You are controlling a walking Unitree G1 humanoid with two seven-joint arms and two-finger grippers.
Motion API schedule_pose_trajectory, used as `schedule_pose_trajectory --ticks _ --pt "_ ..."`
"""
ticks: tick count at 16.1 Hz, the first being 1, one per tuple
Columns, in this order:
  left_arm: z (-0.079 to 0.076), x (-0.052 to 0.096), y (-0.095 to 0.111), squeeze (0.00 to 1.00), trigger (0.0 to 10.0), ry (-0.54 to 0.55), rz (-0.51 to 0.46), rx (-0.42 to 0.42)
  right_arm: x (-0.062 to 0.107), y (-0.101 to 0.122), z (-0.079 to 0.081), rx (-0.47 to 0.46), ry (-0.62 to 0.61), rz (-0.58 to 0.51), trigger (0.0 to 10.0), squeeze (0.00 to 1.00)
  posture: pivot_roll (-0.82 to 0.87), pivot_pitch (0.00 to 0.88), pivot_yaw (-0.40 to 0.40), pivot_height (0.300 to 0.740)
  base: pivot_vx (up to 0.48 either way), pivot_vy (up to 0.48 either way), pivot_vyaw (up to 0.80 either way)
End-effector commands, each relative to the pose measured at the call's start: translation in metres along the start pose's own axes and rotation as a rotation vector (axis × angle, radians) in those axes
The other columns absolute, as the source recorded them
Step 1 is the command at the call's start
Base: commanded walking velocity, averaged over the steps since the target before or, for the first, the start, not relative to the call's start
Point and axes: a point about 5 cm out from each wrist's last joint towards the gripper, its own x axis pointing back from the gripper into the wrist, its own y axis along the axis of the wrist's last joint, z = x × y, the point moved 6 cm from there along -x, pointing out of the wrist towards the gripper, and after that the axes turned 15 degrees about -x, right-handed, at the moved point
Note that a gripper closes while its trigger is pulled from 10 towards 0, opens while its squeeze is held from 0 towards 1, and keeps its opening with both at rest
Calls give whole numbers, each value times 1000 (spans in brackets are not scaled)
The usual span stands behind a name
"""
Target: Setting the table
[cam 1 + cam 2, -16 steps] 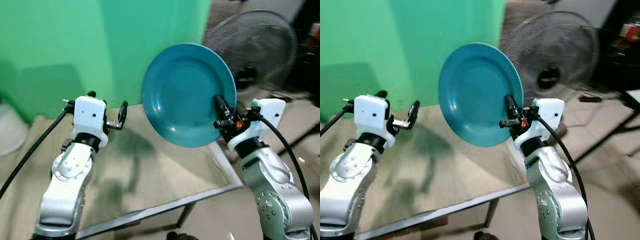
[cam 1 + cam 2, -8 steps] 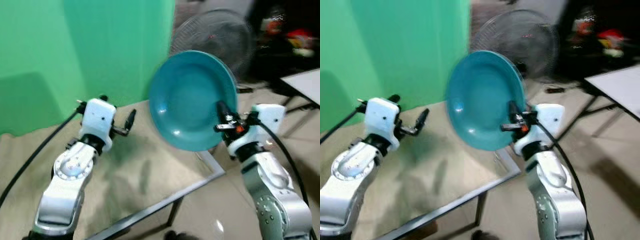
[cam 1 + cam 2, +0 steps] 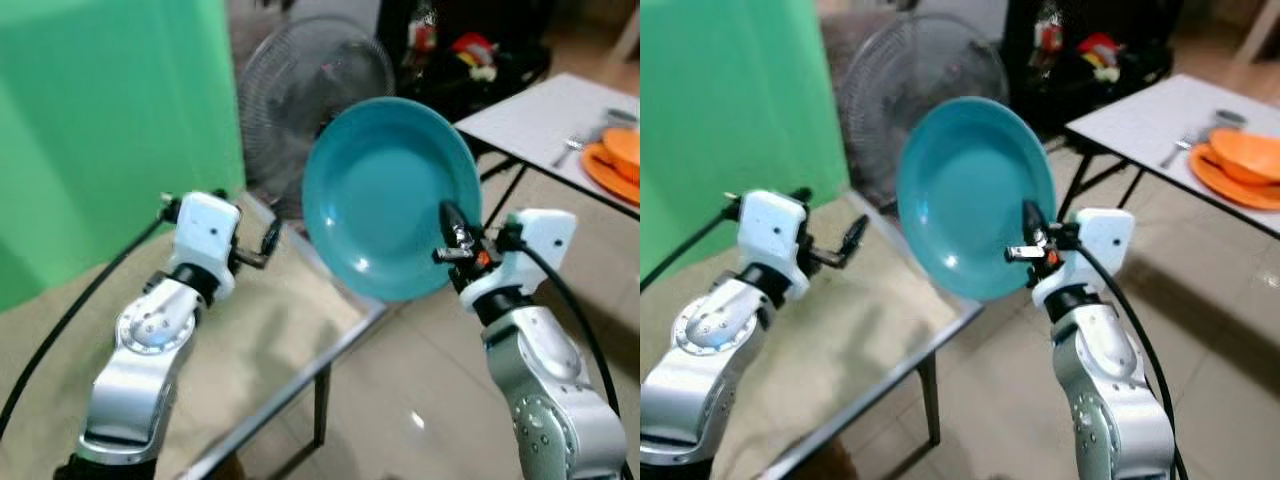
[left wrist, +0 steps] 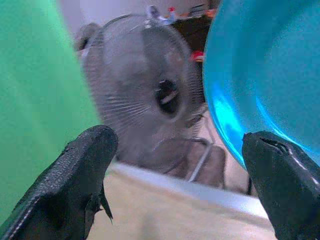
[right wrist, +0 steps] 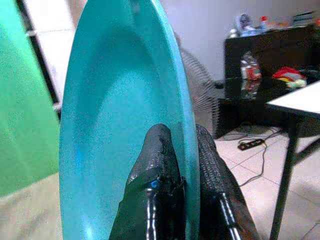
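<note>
right gripper (image 3: 449, 232) clamped on the rim of the teal plate (image 3: 385, 190), one black finger on the inner face and one behind, plate held upright on edge in the air at centre, hollow side facing the camera. left gripper (image 3: 268, 243) at 9 o'clock of the plate, fingers (image 4: 75, 175) spread apart and empty, raised over the corner of the beige table (image 3: 270, 330). behind at 12 o'clock a standing fan (image 3: 300, 90) beside a green backdrop (image 3: 100, 120); at 2 o'clock a white table (image 3: 545, 110) with orange plates (image 3: 615, 160) and cutlery.
</note>
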Motion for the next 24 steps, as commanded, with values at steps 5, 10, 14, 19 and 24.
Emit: schedule_pose_trajectory --ticks 5,10,14,19,24 --pt "-3 -1 -1 0 10000 -5 4 22 7 15 -33 -7 -163 -65 10000 0 95 0 31 740 0 0 -777" --pt "-6 1 1 0 10000 -22 -18 52 10 17 -35 23 -188 -73 10000 0 81 0 30 740 0 0 -781" --pt "-7 3 -2 0 10000 -31 -12 50 10 15 -31 46 -140 -53 10000 0 87 0 21 740 124 0 -391" --pt "-10 -2 2 0 10000 -43 -21 45 4 17 -27 50 -103 -47 10000 0 96 0 17 740 276 0 0" --pt "-9 -4 -1 0 10000 -39 -15 57 6 16 -26 33 -108 -54 10000 0 84 0 27 740 329 0 -800"
